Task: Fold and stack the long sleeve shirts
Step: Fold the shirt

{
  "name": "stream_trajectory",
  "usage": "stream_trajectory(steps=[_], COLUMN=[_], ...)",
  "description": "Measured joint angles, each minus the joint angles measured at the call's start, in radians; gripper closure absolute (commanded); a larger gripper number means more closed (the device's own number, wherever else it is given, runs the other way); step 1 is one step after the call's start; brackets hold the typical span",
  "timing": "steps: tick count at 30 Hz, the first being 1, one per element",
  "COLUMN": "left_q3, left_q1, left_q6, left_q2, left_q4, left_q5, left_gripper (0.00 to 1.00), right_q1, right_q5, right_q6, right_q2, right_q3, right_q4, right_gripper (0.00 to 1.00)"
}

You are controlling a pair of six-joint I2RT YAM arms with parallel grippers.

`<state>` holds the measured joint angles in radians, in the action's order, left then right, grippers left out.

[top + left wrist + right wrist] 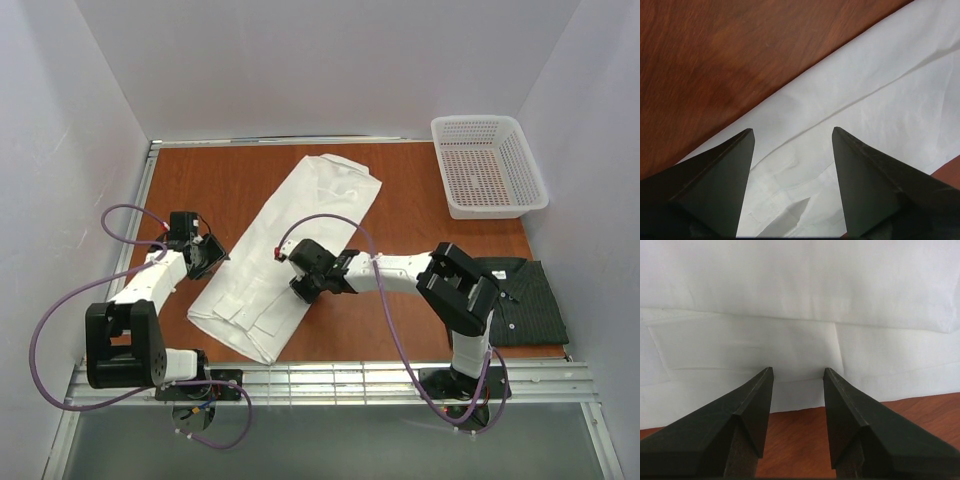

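Long axis of white shirt (290, 240) runs 7 to 1 o'clock mid-bench (220, 190), with left fingers (720, 190) spread empty at its 9 o'clock edge and right fingers (860, 430) likewise at 4 o'clock, contact unclear, about equally near; charcoal shirt (525, 300) lies folded far right.

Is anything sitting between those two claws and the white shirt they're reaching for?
Nothing visible. The left gripper hangs open over the left edge of the white shirt, and the right gripper is open at its right edge. The basket and dark shirt lie off to the right.
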<state>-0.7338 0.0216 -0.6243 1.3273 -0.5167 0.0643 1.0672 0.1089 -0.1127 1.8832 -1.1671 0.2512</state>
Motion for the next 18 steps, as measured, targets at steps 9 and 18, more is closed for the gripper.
stream_trajectory(steps=[9,18], left_q3=[0.026,0.083], left_q1=[0.000,-0.095], left_q6=[0.011,-0.013], left_q2=[-0.020,-0.079], left_q4=[0.002,0.004], left_q5=[0.051,0.146], left_gripper=[0.39,0.39], right_q1=[-0.205,-0.368], right_q5=[-0.015,0.036], right_q6=[0.152,0.231], right_q2=[-0.088,-0.180], right_q3=[0.142,0.195], right_q4=[-0.105,0.007], right_gripper=[0.61,0.59])
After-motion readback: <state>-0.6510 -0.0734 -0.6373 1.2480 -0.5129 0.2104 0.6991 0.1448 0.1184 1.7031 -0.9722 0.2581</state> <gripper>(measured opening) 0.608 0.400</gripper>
